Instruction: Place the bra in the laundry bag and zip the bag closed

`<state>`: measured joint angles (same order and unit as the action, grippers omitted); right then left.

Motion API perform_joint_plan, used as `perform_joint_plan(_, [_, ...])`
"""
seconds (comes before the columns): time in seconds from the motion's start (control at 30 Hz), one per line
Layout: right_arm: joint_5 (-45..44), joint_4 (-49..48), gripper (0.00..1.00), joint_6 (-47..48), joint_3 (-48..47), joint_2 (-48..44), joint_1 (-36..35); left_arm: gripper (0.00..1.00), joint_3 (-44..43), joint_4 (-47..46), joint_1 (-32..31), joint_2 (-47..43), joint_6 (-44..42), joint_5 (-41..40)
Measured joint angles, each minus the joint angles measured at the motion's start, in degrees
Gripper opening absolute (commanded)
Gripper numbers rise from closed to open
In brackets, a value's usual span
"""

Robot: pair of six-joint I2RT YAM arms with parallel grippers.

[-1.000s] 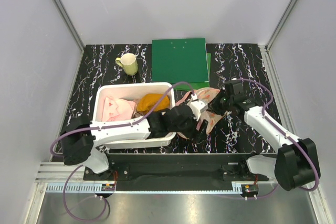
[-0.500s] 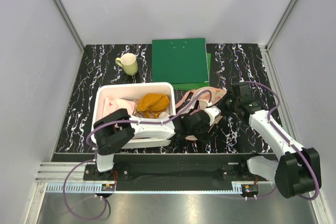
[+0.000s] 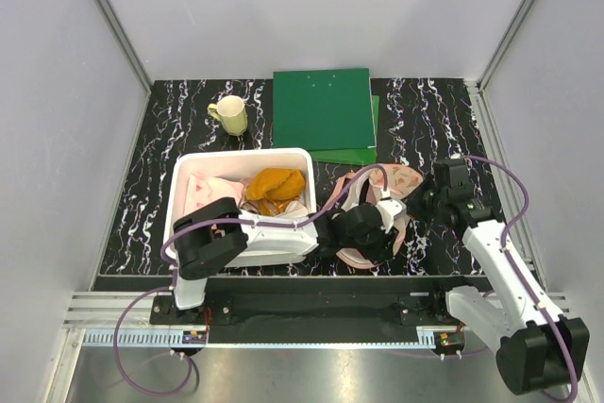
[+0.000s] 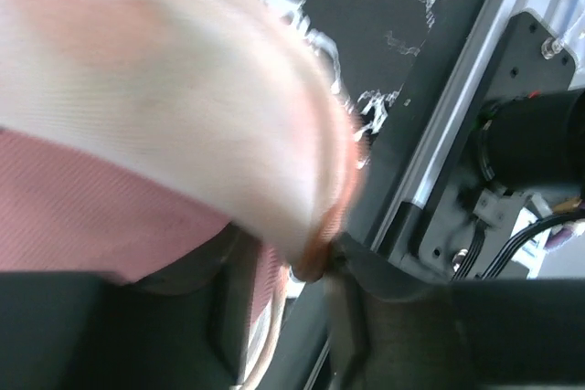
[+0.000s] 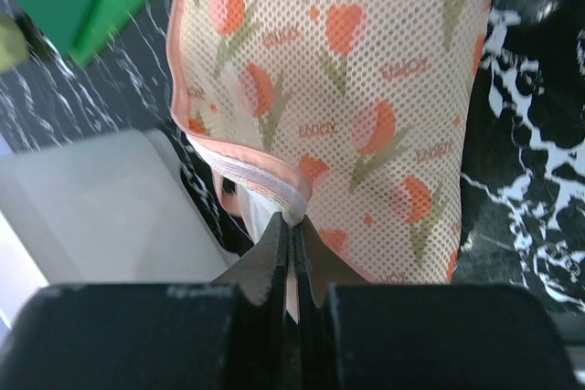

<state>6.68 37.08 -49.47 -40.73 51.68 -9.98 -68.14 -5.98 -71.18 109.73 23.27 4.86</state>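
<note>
From above, the bag [image 3: 404, 182] is seen lying just right of the white bin [image 3: 189, 175], between the two grippers. The left gripper [image 3: 376, 225] is set over its near half and the right gripper [image 3: 427, 198] is at its right edge. Most of the bra is hidden there by the left arm. Only a dusty-pink rim [image 3: 351, 257] is shown beneath it, and whether it lies inside the bag cannot be told.

Detail lost from above is supplied by the right wrist view. The bag [image 5: 366, 89] is made of fine perforated mesh, cream-pink, printed with red tulips on green stems, and edged in pink tape over a whitish lining. That edge is pinched between the right gripper's [image 5: 292, 230] fingers, which are pressed fully together.

The left wrist view is blurred. A rounded whitish dome is seen over ribbed pink fabric [image 4: 82, 216], with a pink edge running down toward the left gripper [image 4: 292, 294]. It stands partly open, but what it grips cannot be told.

An orange garment [image 3: 276, 183] lies in the bin.
</note>
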Motion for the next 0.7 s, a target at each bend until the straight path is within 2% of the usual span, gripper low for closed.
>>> perform_joint_plan(0.07, [1.27,1.53,0.04,0.76,-0.52,1.29,-1.33,0.56,2.25,-0.72,0.22,-1.16,1.18,-0.13])
perform_joint_plan(0.1, [1.81,1.97,0.05,0.94,-0.94,2.29,-2.12,0.64,3.65,-1.03,0.37,-1.92,2.01,-0.33])
perform_joint_plan(0.17, [2.38,2.12,0.08,1.16,-2.36,5.86,-4.70,0.69,6.36,-1.49,0.57,-3.69,2.75,-1.16])
perform_joint_plan(0.3, [4.66,0.07,0.12,0.81,-4.50,12.63,-7.67,0.69,12.57,-1.90,0.28,-9.27,2.29,-4.22])
perform_joint_plan(0.5, [5.79,-3.50,0.17,0.76,-8.07,22.03,-7.91,0.68,18.73,1.05,0.15,-23.80,0.52,-5.11])
perform_joint_plan(0.57, [7.02,-6.14,0.24,0.57,-9.09,25.29,-7.91,0.68,19.37,1.88,0.13,-29.18,0.26,-4.83])
perform_joint_plan(0.6, [7.78,-7.17,0.31,0.50,-9.38,26.56,-7.93,0.68,19.41,1.84,0.13,-31.28,0.24,-4.55])
perform_joint_plan(0.7, [10.71,-10.34,0.42,0.92,-10.99,31.34,-7.98,0.75,18.95,1.60,0.15,-35.12,0.11,-3.96])
